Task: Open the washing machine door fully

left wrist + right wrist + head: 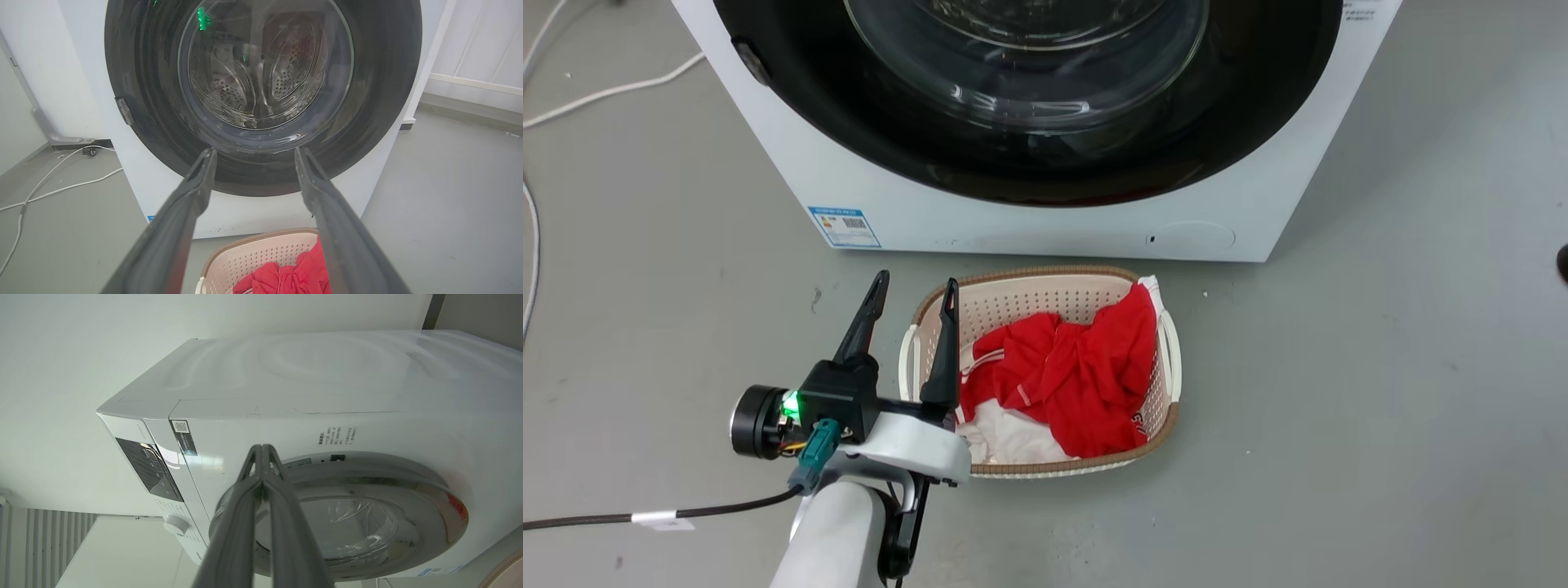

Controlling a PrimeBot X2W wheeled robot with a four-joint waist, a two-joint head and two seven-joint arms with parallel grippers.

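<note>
While the washing machine door [1029, 82] sits slightly ajar at top centre, the left gripper [915, 282] hovers lower left, jaws apart; the right gripper [262, 448] has its jaws together.

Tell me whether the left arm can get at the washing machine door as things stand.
Probably yes: the left gripper is open and aimed at the washing machine door, with nothing between them; the laundry basket sits lower.
</note>
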